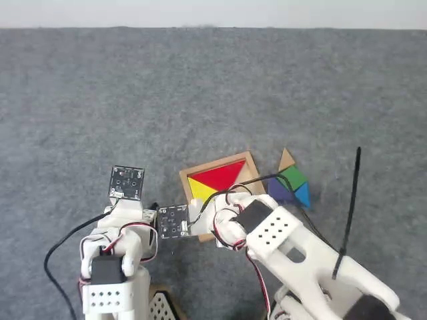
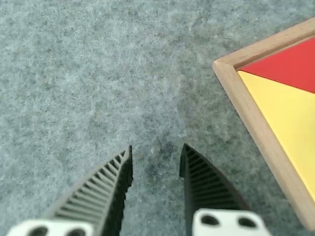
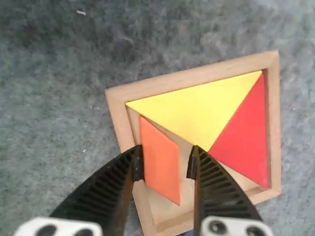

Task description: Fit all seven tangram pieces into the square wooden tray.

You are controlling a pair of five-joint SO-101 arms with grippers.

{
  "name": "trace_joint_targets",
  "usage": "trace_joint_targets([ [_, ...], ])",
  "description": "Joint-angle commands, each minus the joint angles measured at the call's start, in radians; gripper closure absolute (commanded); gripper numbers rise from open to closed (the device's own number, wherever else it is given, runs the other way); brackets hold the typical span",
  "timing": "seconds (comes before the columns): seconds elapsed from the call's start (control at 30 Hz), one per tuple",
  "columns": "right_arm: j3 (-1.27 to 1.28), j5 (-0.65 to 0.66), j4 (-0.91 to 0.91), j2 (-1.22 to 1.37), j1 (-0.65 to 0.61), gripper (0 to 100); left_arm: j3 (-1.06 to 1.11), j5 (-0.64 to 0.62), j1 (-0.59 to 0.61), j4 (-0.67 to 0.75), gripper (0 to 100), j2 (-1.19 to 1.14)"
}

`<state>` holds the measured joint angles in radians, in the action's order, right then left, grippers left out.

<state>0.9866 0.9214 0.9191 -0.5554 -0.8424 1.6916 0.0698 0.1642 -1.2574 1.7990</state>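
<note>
The right hand (image 3: 166,152) is spread astride the orange parallelogram (image 3: 157,172) in the tray (image 3: 197,77), lower centre. The left hand (image 2: 156,147) is spread over the grey worktop (image 2: 98,73).

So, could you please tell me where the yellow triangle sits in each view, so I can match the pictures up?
High view: the yellow triangle lies in the left part of the wooden tray, just beyond an arm.
Left wrist view: the yellow triangle lies along the rim, inside the tray's corner.
Right wrist view: the yellow triangle lies between the tray's rim and the orange piece.
Shared landmark: the red triangle bordering it.
</note>
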Motion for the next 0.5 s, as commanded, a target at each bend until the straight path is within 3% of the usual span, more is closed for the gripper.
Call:
trace_joint_targets([
  [0.0,-0.052,-0.051,0.004,-0.053,0.013,84.3,-0.008,0.006,-0.002,-0.009,85,0.028],
  [0.13,-0.089,-0.176,0.004,-0.048,0.179,84.4,-0.008,0.006,-0.002,-0.009,85,0.028],
  [0.27,-0.087,-0.192,-0.012,-0.041,0.335,84.4,-0.008,0.006,-0.002,-0.009,85,0.028],
  [0.47,-0.069,-0.192,-0.084,0.101,0.308,84.4,-0.008,0.006,-0.002,-0.009,85,0.028],
])
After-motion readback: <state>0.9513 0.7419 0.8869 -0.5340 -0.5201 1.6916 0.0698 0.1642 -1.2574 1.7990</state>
